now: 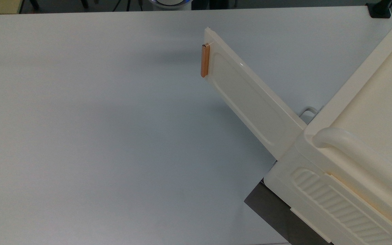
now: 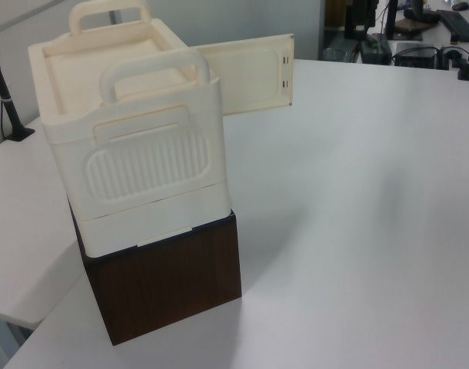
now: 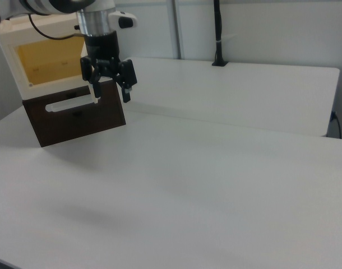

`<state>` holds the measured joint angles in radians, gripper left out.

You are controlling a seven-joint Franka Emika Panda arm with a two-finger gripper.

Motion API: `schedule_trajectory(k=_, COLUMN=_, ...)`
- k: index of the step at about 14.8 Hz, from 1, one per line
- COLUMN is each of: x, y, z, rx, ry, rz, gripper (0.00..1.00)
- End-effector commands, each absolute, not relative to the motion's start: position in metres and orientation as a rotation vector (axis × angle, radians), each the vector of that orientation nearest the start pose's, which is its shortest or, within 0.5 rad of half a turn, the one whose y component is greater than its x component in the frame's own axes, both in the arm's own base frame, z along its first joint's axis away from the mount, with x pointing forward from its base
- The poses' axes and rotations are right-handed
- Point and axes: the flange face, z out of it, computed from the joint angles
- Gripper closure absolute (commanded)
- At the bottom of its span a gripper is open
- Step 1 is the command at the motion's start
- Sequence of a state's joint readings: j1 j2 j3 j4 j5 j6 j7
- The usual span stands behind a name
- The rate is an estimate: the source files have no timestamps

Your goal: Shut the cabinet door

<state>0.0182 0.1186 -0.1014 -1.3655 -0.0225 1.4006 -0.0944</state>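
Top view: the cabinet door (image 1: 250, 102) stands swung wide from the cabinet (image 1: 362, 160), reaching toward the table's (image 1: 97, 136) far middle. Right view: the gripper (image 3: 110, 91) hangs with fingers apart, empty. Best to push the door's handle-side edge steadily.

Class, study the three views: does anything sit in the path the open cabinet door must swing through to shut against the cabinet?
Nothing visible does. The cabinet door stands swung wide from the cabinet, and the white table around it is bare. The gripper hangs in the air with fingers apart, holding nothing.
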Motion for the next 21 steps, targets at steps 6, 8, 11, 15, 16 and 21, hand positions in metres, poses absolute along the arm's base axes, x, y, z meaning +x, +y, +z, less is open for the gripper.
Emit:
schedule_trajectory(k=6, x=0.598, y=-0.037, z=0.634, rx=-3.185, ry=-0.057, rz=-0.076, gripper=0.77)
schedule_trajectory(k=8, x=0.603, y=-0.023, z=0.636, rx=-3.188, ry=-0.088, rz=-0.133, gripper=0.97)
schedule_trajectory(k=11, x=0.609, y=-0.017, z=0.635, rx=-3.187, ry=-0.082, rz=-0.171, gripper=1.0)
schedule_trajectory(k=15, x=0.624, y=0.006, z=0.627, rx=-3.179, ry=-0.137, rz=-0.258, gripper=1.0)
schedule_trajectory(k=16, x=0.629, y=0.009, z=0.621, rx=-3.168, ry=-0.141, rz=-0.26, gripper=1.0)
schedule_trajectory(k=21, x=0.654, y=0.035, z=0.619, rx=-3.039, ry=-0.017, rz=-0.46, gripper=1.0)
